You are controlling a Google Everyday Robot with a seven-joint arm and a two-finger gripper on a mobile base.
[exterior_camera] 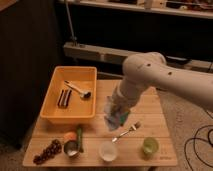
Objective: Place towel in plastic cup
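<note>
My gripper [118, 106] is at the end of the white arm [150, 75], over the middle of the wooden table [150, 112]. It is shut on the blue-green towel [115, 119], which is bunched up and hangs from it, with its lower edge well above the table top. The clear plastic cup [108, 150] stands upright near the table's front edge, a little in front of the towel and apart from it.
An orange tray [60, 112] with utensils is at the left. A fork [127, 131] lies between towel and cup. A green cup [149, 146] stands at the front right. Grapes [47, 151], a metal cup [71, 148] and vegetables are at the front left.
</note>
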